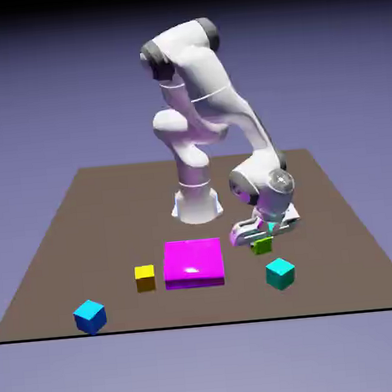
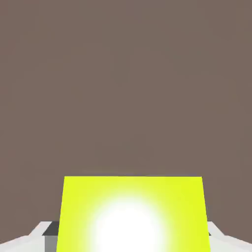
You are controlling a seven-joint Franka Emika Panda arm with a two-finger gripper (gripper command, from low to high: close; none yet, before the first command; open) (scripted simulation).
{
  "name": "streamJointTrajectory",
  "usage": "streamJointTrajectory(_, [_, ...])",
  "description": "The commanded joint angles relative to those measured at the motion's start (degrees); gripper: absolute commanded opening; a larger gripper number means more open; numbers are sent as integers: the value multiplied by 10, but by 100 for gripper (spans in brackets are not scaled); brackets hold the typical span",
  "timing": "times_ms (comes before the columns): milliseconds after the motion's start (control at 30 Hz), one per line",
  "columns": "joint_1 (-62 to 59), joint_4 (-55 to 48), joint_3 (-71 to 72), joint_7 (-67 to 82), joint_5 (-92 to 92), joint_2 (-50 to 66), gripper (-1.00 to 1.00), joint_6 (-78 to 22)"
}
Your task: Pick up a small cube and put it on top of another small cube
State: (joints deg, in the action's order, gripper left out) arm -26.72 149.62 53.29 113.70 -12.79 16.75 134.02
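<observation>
The small olive, yellow-green cube (image 1: 262,245) rests on the brown table (image 1: 85,226), right of the magenta slab. My gripper (image 1: 261,237) is down over it and shut on it. In the hand view the cube (image 2: 133,216) fills the bottom middle, bright yellow-green, with a grey finger (image 2: 47,234) pressed at its left side and another at its right. A plain yellow cube (image 1: 144,277) of about the same size sits left of the slab, apart from my gripper.
A flat magenta slab (image 1: 193,262) lies between the two small cubes. A larger teal cube (image 1: 280,273) stands just in front of the gripper toward the near edge. A blue cube (image 1: 89,316) sits near the front edge at the exterior view's left.
</observation>
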Motion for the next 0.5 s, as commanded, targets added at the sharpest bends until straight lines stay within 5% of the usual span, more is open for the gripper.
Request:
streamJointTrajectory(0, [-15, -2, 21, 15, 22, -17, -100, -15])
streamJointTrajectory(467, [-132, -198, 64, -311, 83, 94, -100, -76])
